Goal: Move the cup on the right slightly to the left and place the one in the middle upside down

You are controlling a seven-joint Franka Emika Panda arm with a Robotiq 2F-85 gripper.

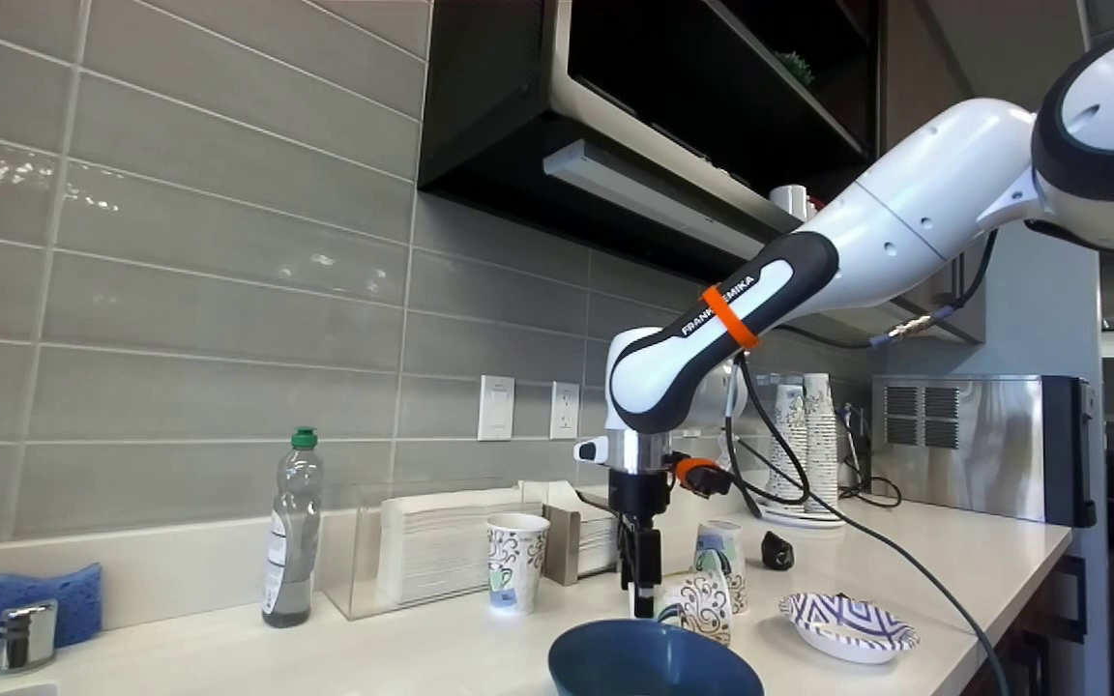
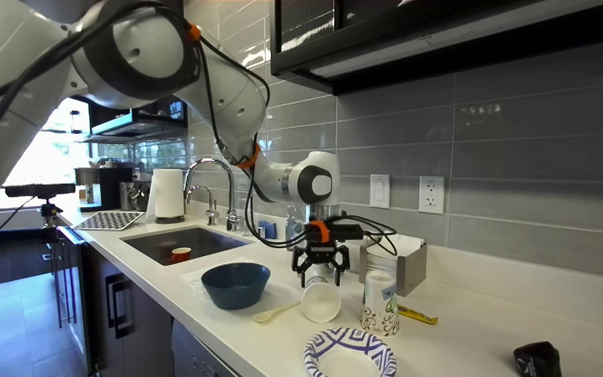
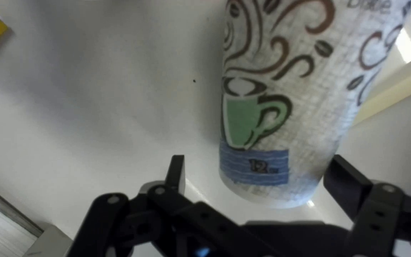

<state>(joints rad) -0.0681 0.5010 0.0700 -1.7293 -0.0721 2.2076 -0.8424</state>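
Over the long desk (image 2: 479, 324) in front of us reaches the robot arm (image 1: 934, 227), its wrist hanging near the blue bowl (image 2: 235, 294). Just beside that bowl the claw stands spread (image 2: 321, 281), pinching nothing; its fingers (image 3: 346, 187) flank the base end of the lying cup (image 3: 280, 107), one with a gap showing, the other so near that we cannot tell whether it touches. This middle cup rests on its side near the bowl. Farther from the bowl stands the inverted cup (image 2: 380, 308); behind the bowl, in an exterior view, stands the upright cup (image 1: 516, 568).

We judge that turning the middle cup over is in hand; whether the right one has had its shift, we cannot say. Next we should bring the fingers together on the base, lift, tip the mouth downward and set it down clear of the bowl.

An exterior view shows us the spoon (image 2: 267, 315), just beside the bowl, and the yellow packet (image 2: 417, 314), well apart from it. Only the wrist view makes the printed 12 (image 3: 258, 166) readable.
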